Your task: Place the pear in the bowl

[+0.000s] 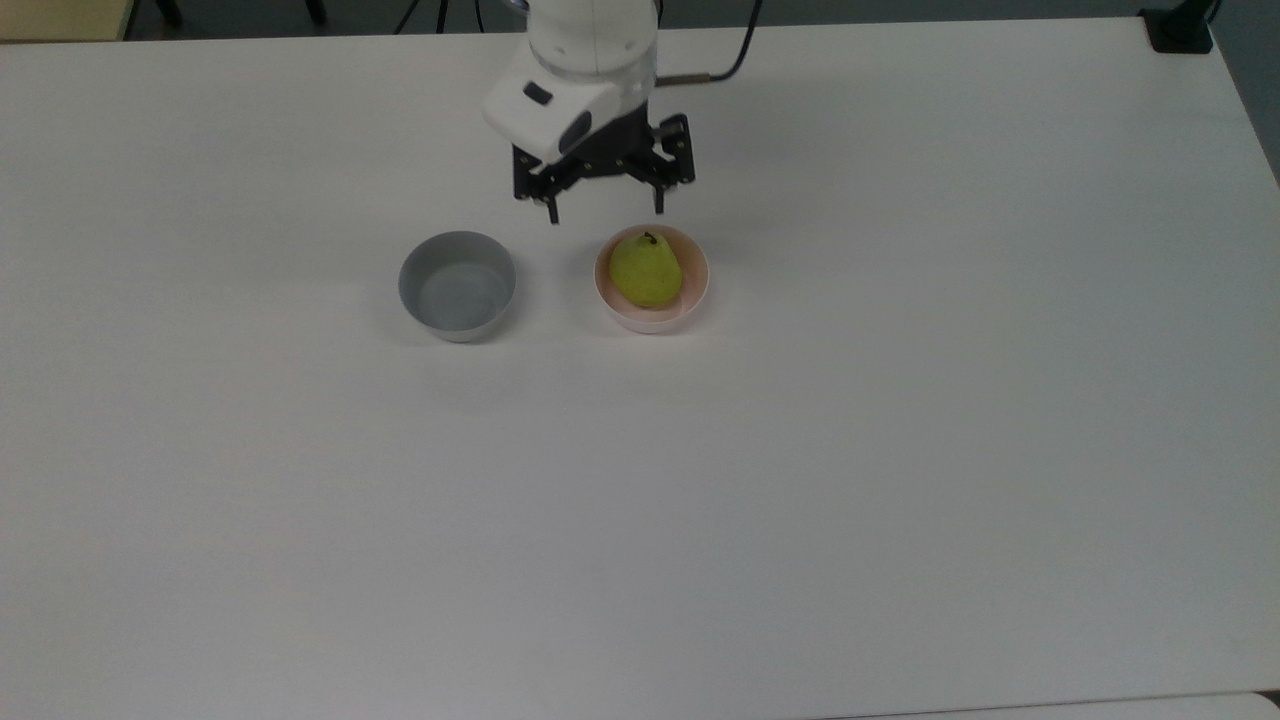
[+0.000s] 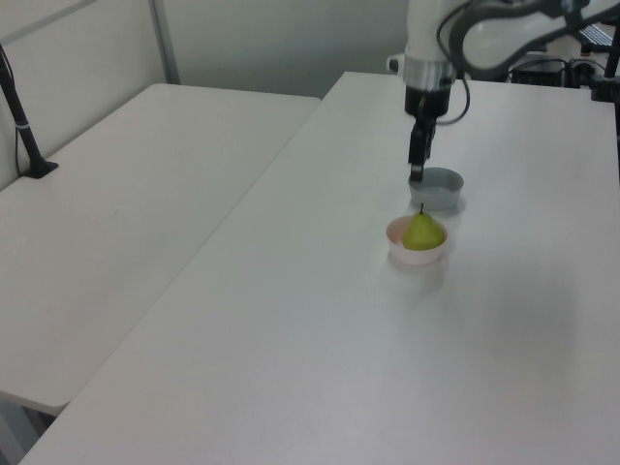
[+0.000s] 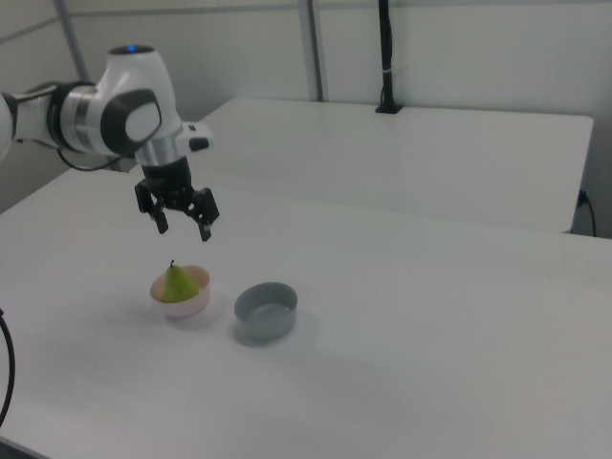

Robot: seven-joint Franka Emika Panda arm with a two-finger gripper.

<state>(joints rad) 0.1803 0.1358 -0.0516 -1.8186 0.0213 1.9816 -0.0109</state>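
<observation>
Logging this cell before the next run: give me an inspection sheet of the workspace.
Surface: white table, bare apart from two bowls.
Job's things: the pear sits stem-up inside the pink bowl; nothing grips it.
Clutter: grey bowl, empty, to the top view's left of the pink bowl, apart from it.
Grippers: gripper is raised above the table with its jaws spread and nothing between them.
Cables: black cable running from the arm's wrist toward the top view's upper edge.
Surroundings: second white table behind, with a black post standing on it.
</observation>
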